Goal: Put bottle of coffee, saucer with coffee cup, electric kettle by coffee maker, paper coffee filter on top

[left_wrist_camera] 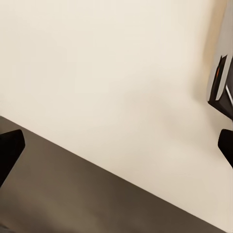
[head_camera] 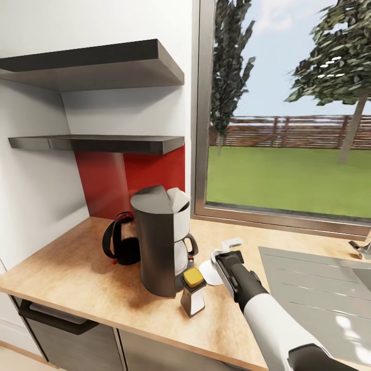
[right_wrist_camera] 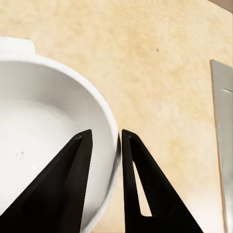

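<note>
The dark coffee maker (head_camera: 157,245) stands on the wood-grain countertop (head_camera: 77,273) with the off-white paper coffee filter (head_camera: 178,198) on its slanted top. Behind it to the left is the glass electric kettle (head_camera: 121,239). In front of it on the right stands the bottle of coffee (head_camera: 193,292) with its yellow cap. The white saucer (head_camera: 207,270) lies just beyond the bottle. My right gripper (head_camera: 225,251) (right_wrist_camera: 107,133) is shut on the rim of the white coffee cup (head_camera: 230,242) (right_wrist_camera: 43,141), beside the saucer's right edge, one finger inside and one outside. My left gripper (left_wrist_camera: 116,148) is open with nothing between its fingers.
Two dark kitchen shelf boards (head_camera: 103,142) hang bare on the wall above the kettle. A steel sink (head_camera: 319,293) is set into the counter at the right, and a large window (head_camera: 288,129) rises behind. The counter's front edge runs above grey cabinet fronts (head_camera: 62,335).
</note>
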Controlling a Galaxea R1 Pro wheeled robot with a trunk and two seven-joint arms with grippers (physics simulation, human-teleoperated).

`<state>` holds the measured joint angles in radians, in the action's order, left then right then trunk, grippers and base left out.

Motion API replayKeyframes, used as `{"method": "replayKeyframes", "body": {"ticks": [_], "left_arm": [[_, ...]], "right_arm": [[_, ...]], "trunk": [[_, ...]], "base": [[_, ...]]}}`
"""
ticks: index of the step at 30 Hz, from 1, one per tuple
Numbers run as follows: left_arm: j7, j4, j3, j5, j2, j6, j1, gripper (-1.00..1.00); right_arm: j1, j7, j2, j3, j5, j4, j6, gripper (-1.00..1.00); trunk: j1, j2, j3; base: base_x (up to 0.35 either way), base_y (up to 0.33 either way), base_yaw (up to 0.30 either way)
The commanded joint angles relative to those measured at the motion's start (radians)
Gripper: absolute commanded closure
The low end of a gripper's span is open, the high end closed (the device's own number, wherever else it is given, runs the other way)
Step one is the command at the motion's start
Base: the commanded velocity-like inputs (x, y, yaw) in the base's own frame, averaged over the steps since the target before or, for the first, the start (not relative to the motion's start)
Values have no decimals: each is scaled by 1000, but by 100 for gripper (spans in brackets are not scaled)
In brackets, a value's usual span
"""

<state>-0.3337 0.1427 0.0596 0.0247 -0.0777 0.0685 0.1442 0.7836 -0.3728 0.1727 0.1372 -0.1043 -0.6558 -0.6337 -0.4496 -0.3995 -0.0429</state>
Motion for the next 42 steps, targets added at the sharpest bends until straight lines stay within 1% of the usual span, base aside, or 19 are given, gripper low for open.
{"method": "replayKeyframes", "body": {"ticks": [1,9,24,32,42], "left_arm": [[-1,5,6,3,0,7,2,-100],[0,5,5,3,1,8,2,-100],[1,5,5,3,1,8,2,-100],[1,5,5,3,1,8,2,-100],[0,5,5,3,1,7,2,-100]], "right_arm": [[0,2,0,2,-11,3,-9,100],[0,2,1,2,-11,25,-9,100],[0,4,1,2,-9,27,-9,100],[0,4,2,2,-7,59,-8,100],[0,3,1,2,-8,63,-8,100]], "trunk": [[0,-1,0],[0,-1,0],[0,-1,0],[0,-1,0],[0,-1,0]], "base": [[0,0,0],[0,0,0],[0,5,0],[0,59,0],[0,2,0]]}}
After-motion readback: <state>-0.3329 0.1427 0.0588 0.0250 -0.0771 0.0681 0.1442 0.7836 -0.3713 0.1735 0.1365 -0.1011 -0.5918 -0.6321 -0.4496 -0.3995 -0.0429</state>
